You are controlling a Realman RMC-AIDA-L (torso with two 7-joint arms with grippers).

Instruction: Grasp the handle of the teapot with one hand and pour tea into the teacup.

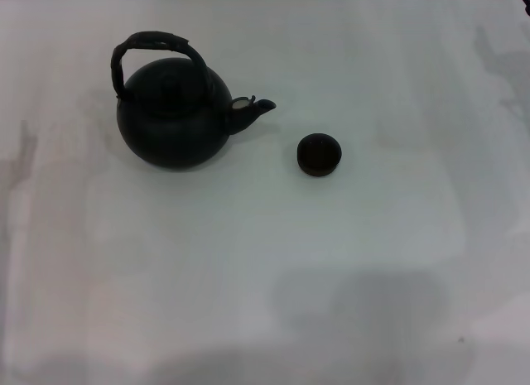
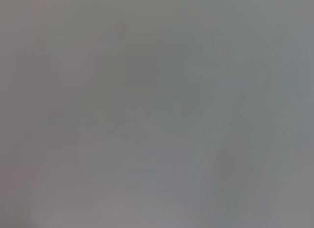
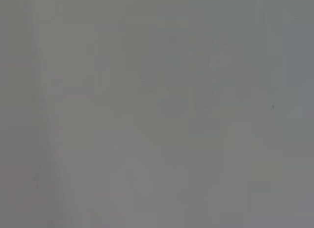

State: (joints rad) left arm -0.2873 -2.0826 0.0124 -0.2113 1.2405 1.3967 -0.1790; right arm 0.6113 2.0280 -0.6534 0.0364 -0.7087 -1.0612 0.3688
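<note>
Overhead, the teapot (image 1: 174,113) stands upright toward the table's (image 1: 248,269) far left, handle (image 1: 154,44) arched above it, spout facing the teacup (image 1: 319,154) just beside it, neither gripper in sight; both wrist views show only blank grey surface, so finger state cannot be told.
</note>
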